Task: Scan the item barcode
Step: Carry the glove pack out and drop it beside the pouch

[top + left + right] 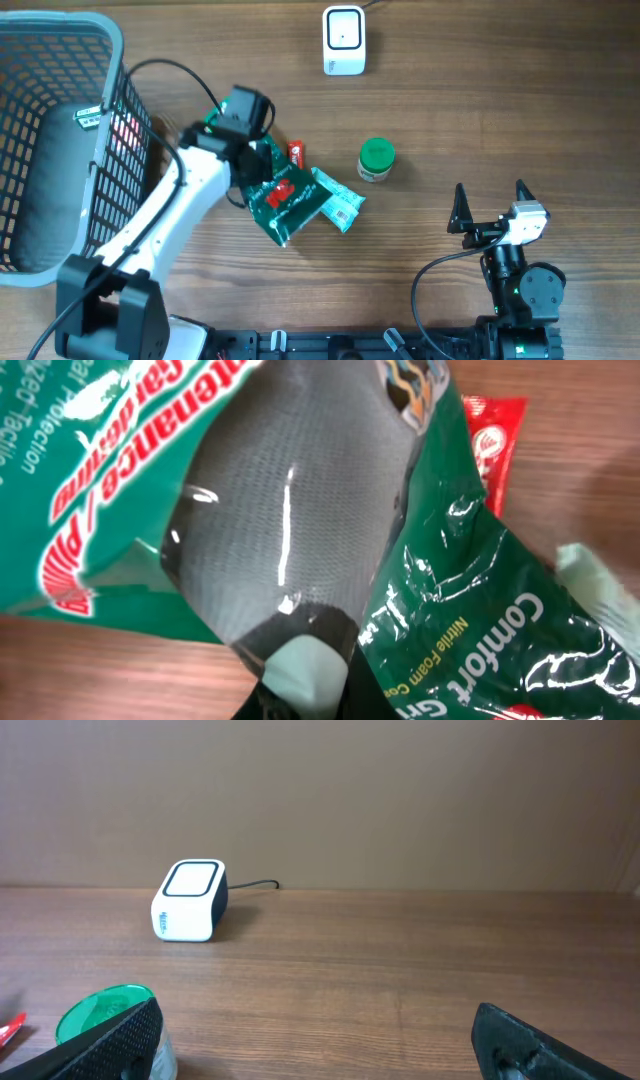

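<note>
Crinkly, glossy green glove packet [470, 610] at the centre of the wooden bench [480, 110], clenched by the left fingers [255, 165] at its ten o'clock edge; right fingers [460, 210] splayed, empty, at three o'clock; boxy white scanner [343, 40] at twelve.

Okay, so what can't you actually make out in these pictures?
Barcode on the glove packet: none shows; overhead the left gripper covers part, and the left wrist view crops it.
Basket: cut by the overhead's left edge; the grey thing inside is unidentifiable.
Jar label: too small overhead, cut off by the right wrist view's bottom edge.
</note>
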Robot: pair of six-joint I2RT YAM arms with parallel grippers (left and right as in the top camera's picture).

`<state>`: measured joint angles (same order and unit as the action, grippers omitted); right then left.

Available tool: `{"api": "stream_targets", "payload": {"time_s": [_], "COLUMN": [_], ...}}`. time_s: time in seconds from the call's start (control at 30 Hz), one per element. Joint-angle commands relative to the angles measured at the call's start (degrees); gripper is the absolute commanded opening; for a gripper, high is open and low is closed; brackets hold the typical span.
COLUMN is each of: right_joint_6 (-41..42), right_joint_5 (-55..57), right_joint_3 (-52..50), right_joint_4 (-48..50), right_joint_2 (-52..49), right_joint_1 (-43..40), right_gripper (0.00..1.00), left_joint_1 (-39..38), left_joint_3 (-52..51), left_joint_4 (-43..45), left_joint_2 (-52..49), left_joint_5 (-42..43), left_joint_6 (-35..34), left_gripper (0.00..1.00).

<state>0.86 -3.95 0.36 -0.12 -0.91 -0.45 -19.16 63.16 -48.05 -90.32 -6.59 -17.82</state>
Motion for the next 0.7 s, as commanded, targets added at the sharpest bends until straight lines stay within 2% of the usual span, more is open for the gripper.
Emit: {"api": "stream_targets", "payload": {"time_s": [0.0,0.17,0.2,0.23,0.27,0.33,0.43,0.47,0.67], "right_joint_6": [0.7,0.7,0.7,0.7,0.7,0.7,0.7,0.7,0.7], "right_joint_5": [0.8,0.8,0.8,0.8,0.8,0.8,0.8,0.8,0.8], "right_joint_3": [0.0,0.0,0.0,0.0,0.0,0.0,0.0,0.0,0.0], "right_joint_4": [0.1,0.1,0.1,0.1,0.1,0.1,0.1,0.1,0.1], "right_joint_2": [0.1,0.1,0.1,0.1,0.1,0.1,0.1,0.1,0.1], "right_joint_1": [-0.3,-0.3,-0.3,-0.3,-0.3,-0.3,-0.3,-0.3,-0.3], "right_gripper": [1.0,1.0,1.0,1.0,1.0,1.0,1.0,1.0,1.0], "left_joint_1": [-0.2,-2.1,-2.7,-3.4,-4.0,-4.9,-5.1,-5.1,-5.0], "left_joint_3": [-7.8,-10.5,-10.5,-10.5,-10.4,-9.8,-6.5,-5.2,6.1], "left_joint_4": [7.1,12.9,13.4,13.9,14.4,15.1,13.1,11.9,4.0], "left_joint_2": [0.3,0.3,0.3,0.3,0.3,0.3,1.0,1.8,9.7], "left_joint_5": [-0.3,5.3,5.5,5.5,5.4,5.2,5.3,5.2,0.2], "left_joint_6": [-1.0,-2.6,-2.6,-2.6,-2.5,-3.5,-7.2,-7.8,-11.6], "left_gripper": [0.04,0.04,0.08,0.25,0.47,0.72,0.89,0.99,1.0]}}
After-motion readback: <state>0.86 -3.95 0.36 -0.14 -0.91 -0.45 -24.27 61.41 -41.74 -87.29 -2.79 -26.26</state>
